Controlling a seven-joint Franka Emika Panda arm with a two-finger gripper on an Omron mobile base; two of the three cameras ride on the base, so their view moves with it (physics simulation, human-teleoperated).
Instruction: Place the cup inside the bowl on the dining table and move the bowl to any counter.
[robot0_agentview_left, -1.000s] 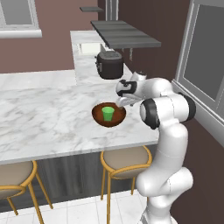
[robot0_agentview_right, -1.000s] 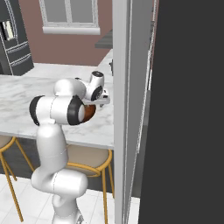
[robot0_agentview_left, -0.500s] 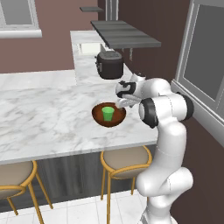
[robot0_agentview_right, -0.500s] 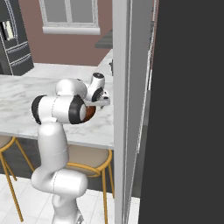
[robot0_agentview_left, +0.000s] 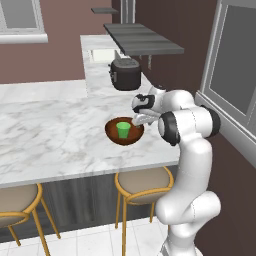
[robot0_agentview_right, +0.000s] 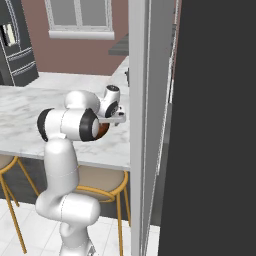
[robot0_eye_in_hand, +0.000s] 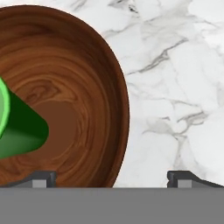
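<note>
Cup (robot0_agentview_left: 123, 130) upright inside bowl (robot0_agentview_left: 124, 131) on dining table (robot0_agentview_left: 50, 130); gripper (robot0_eye_in_hand: 112, 177) fingers spread wide, straddling bowl rim, nothing pinched

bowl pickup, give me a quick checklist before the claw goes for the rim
1. Cup stands upright inside the bowl: ok.
2. Claw open: ok, tips stand wide apart.
3. Bowl rim between the tips: ok in the hand view, one tip over the bowl's inside, the other over the marble.
4. Claw low enough to close on the rim: cannot tell.
5. Bowl fully on the dining table, away from the edge: ok.
6. Black appliance clear of the bowl: ok.
</note>
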